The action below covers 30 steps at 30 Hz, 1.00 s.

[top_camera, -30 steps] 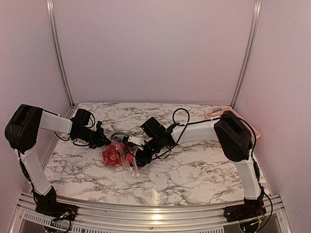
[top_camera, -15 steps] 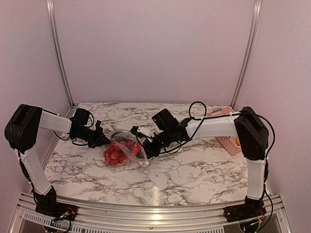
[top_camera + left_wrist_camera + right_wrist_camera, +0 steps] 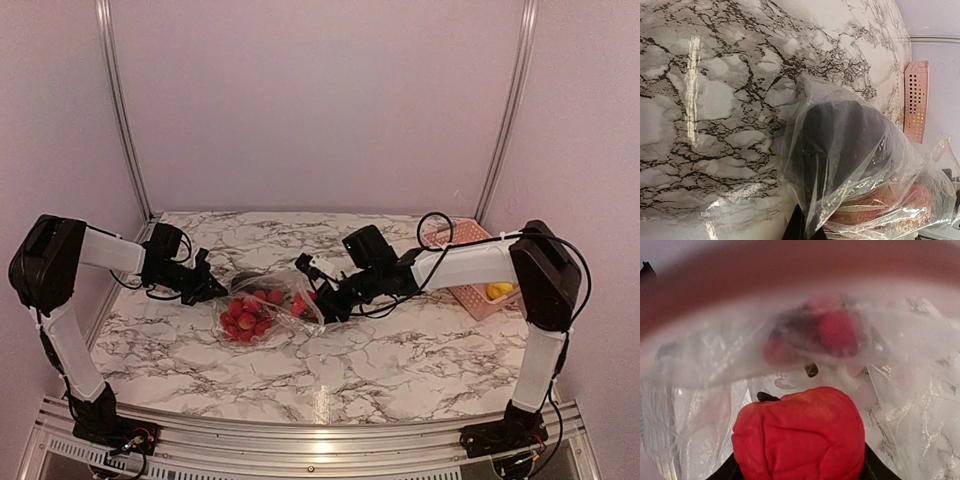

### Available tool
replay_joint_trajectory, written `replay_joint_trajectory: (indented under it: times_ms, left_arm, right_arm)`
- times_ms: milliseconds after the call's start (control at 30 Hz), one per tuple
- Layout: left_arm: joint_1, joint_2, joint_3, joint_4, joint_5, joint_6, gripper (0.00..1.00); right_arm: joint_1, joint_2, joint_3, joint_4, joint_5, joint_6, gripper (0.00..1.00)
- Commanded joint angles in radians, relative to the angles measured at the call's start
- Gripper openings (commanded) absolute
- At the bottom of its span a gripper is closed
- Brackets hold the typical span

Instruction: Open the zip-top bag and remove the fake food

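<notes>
Table (image 3: 400,365): marble-patterned top, the nearest thing I see beyond the arm bases.
Zip-top bag (image 3: 272,312): clear and crumpled, lying on the table left of centre, between my two grippers.
Fake food (image 3: 243,320): mostly red pieces heaped in the bag's left half. A dark shape shows through the film, and I cannot tell what it is.
Left gripper (image 3: 207,290): at the bag's left edge, fingers pressed together on the film.
Right gripper (image 3: 322,303): at the bag's right end, pinching one lumpy red piece of the fake food, with bag film close behind it.
Pink basket (image 3: 455,238): far right, well apart from the bag, with a yellow piece (image 3: 498,291) inside.
</notes>
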Motion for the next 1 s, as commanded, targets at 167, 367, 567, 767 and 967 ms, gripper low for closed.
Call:
replay_joint_trajectory:
  times_ms: [167, 367, 567, 767, 967]
  left_arm:
    - [0.042, 0.01, -0.005, -0.054, -0.103, 0.04, 0.0]
    - [0.042, 0.001, -0.012, -0.06, -0.103, 0.046, 0.0]
    - [0.042, 0.0, -0.008, -0.063, -0.101, 0.05, 0.0]
    - [0.042, 0.003, -0.003, -0.064, -0.102, 0.054, 0.0]
    - [0.042, 0.009, 0.01, -0.069, -0.099, 0.055, 0.0]
  right_arm:
    - [-0.025, -0.07, -0.072, -0.033, -0.039, 0.023, 0.53]
    - [-0.052, -0.131, -0.081, -0.011, -0.017, 0.076, 0.5]
    - [-0.182, -0.216, -0.109, 0.012, -0.023, 0.157, 0.5]
    - [-0.321, -0.296, -0.096, 0.043, -0.055, 0.218, 0.5]
    - [-0.506, -0.348, -0.094, 0.007, -0.02, 0.237, 0.51]
